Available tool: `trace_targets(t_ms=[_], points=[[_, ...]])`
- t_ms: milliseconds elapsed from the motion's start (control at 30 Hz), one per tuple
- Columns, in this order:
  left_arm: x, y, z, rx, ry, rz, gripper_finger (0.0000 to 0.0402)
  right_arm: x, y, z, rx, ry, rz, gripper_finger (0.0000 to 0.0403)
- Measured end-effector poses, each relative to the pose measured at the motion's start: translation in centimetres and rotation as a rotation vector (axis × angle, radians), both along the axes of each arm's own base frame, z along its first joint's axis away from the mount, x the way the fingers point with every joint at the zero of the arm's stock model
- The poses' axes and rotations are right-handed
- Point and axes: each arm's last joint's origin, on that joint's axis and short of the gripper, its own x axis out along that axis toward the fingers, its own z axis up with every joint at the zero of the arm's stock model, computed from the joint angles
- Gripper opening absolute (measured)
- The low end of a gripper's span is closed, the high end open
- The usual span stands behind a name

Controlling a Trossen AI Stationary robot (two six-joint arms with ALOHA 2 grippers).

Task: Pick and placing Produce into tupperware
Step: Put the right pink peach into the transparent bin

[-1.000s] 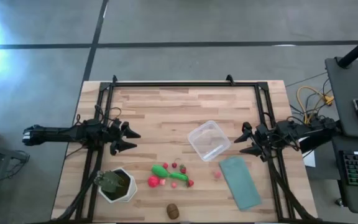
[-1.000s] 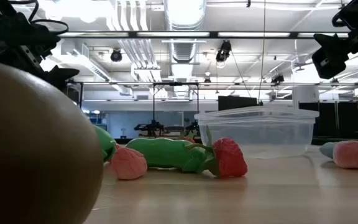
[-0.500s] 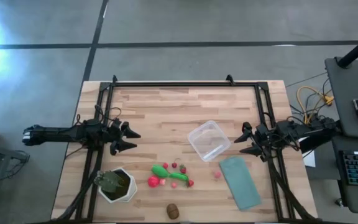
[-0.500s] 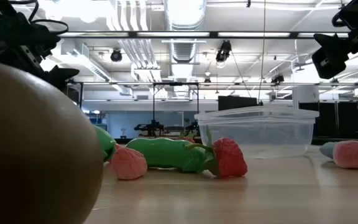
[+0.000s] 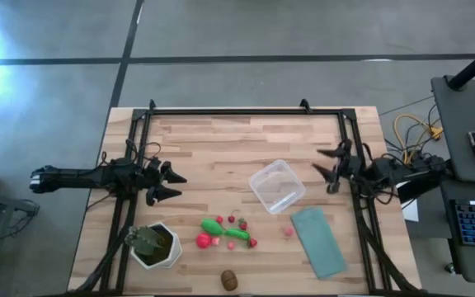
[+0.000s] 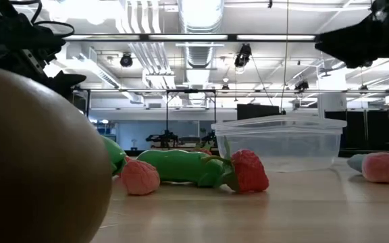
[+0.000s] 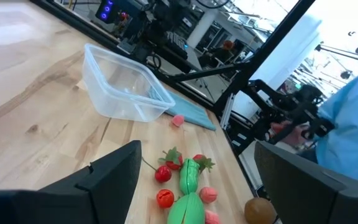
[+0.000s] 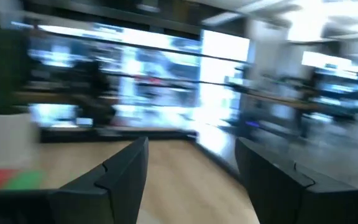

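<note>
I see the tupperware [image 5: 277, 186] standing empty on the counter [image 5: 221, 140], a little right of the middle. The produce lies near the front edge: a green piece [image 5: 225, 230] with red berries [image 5: 242, 223] around it, a pink round one [image 5: 204, 240] beside it, and a brown oval [image 5: 230, 280] at the very front edge. My left gripper [image 5: 171, 185] hovers at the left side, its fingers spread apart and holding nothing. My right gripper [image 5: 326, 168] is at the right edge beside the tupperware, fingers also apart and empty.
</note>
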Motion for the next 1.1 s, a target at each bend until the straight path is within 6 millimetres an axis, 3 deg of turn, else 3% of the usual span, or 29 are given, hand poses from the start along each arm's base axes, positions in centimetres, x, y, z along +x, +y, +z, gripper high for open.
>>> trace_targets(t_ms=[100,167,367,467,600,700,767,933,1033,1100], points=[[0.0,0.0,0.0,0.0,0.0,0.0,0.0299,-0.1,-0.3,0.0,0.027,0.002,-0.122,0.0233],[0.0,0.0,0.0,0.0,-0.001,0.0,0.0299,-0.2,-0.3,0.2,0.131,-0.065,-0.096,0.0233],[0.0,0.0,0.0,0.0,-0.001,0.001,0.0299,-0.1,-0.3,1.8,0.97,-0.543,0.211,0.0233],[0.0,0.0,0.0,0.001,-0.002,0.011,0.0299,-0.4,-0.3,2.5,1.202,-0.674,0.317,0.0233],[0.0,0.0,0.0,0.001,-0.001,0.012,0.0299,-0.9,-0.6,4.4,1.046,-0.699,0.241,0.0233],[0.0,0.0,0.0,0.001,-0.003,0.012,0.0299,-1.5,-0.8,7.4,0.97,-0.775,0.202,0.0233],[0.0,0.0,0.1,0.0,-0.016,0.011,0.0299,-1.3,-0.6,10.0,0.877,-0.738,0.257,0.0233],[0.1,0.0,1.2,0.001,-0.124,0.011,0.0299,2.1,0.4,15.8,0.707,-0.549,0.291,0.0233],[0.0,0.0,1.8,0.002,-0.186,0.012,0.0299,4.6,0.6,19.1,0.533,-0.45,0.145,0.0233],[0.0,0.0,2.2,0.002,-0.226,0.011,0.0299,6.3,0.7,20.8,0.538,-0.429,0.021,0.0231]])
